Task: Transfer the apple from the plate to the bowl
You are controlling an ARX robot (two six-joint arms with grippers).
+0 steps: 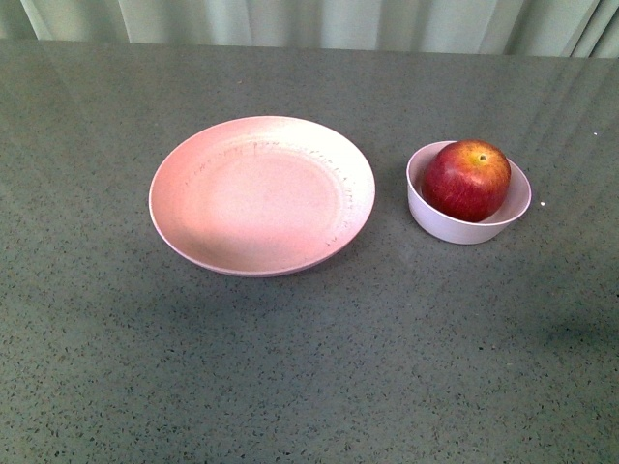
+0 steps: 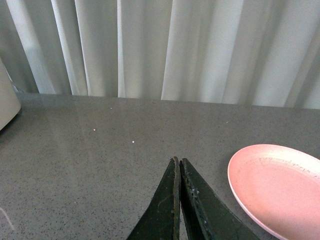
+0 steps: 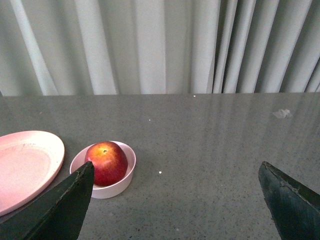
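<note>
The dark red apple (image 1: 466,180) sits inside the small pale pink bowl (image 1: 461,228) at the right of the grey table. The wide pale pink plate (image 1: 261,194) lies empty to the bowl's left. Neither gripper shows in the front view. In the right wrist view my right gripper (image 3: 176,169) is open and empty, above the table, with the apple (image 3: 106,162) in the bowl (image 3: 122,184) beyond one fingertip and the plate (image 3: 27,165) past it. In the left wrist view my left gripper (image 2: 178,161) is shut and empty, beside the plate's rim (image 2: 237,187).
Pale curtains (image 1: 319,24) hang behind the table's far edge. A white object (image 2: 7,100) stands at the edge of the left wrist view. A small white scrap (image 3: 282,113) lies on the table far from the bowl.
</note>
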